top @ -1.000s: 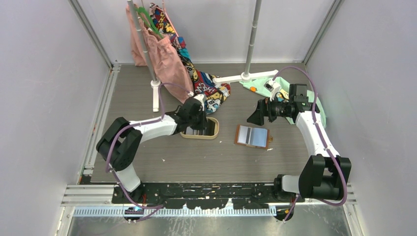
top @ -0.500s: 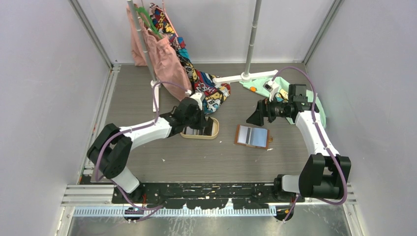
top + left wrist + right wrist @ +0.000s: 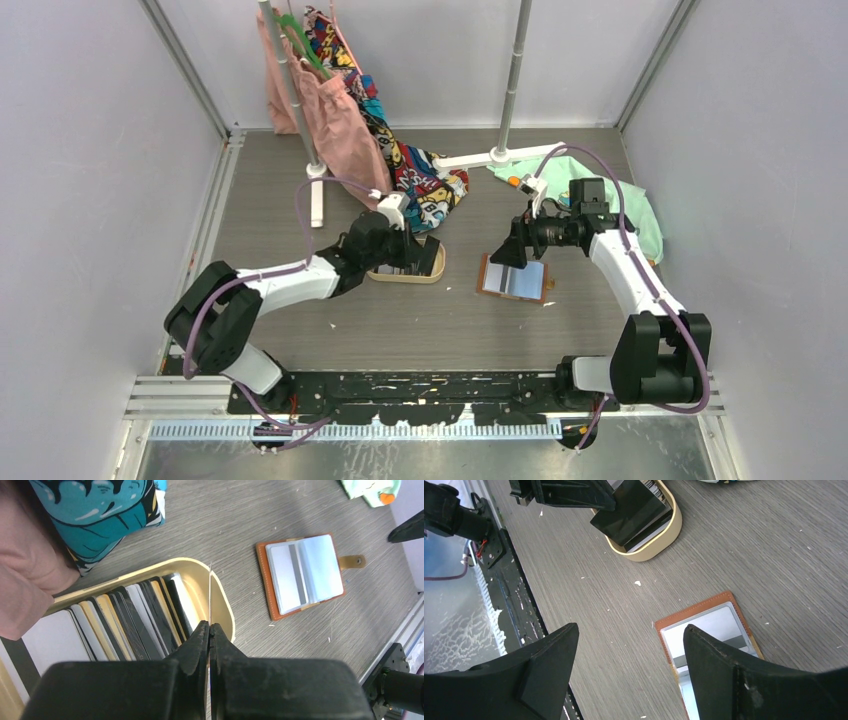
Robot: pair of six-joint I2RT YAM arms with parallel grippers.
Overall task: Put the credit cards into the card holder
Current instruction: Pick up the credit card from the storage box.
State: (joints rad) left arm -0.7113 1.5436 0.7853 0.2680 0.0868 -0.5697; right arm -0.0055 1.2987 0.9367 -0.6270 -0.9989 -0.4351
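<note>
My left hand [image 3: 209, 628] is clenched on one thin black credit card [image 3: 630, 511], pinched by its top edge. In the left wrist view I see it only edge-on, a fine line running up from the fingertips. It hangs over the right end of the oval tan wooden tray [image 3: 222, 600], where the other credit cards [image 3: 132, 622] stand packed on edge in black, white, grey and yellow.

The small tan-brown leather card holder [image 3: 515, 278] lies open and flat on the grey wood-grain worktop [image 3: 400, 325], just to the right of the tray and apart from it. Its pale pockets face up, and its snap tab [image 3: 352, 560] sticks out on the side away from the tray.

My right hand [image 3: 629, 630] is released, jaws spread wide, and hovers over the holder's far left corner.
</note>
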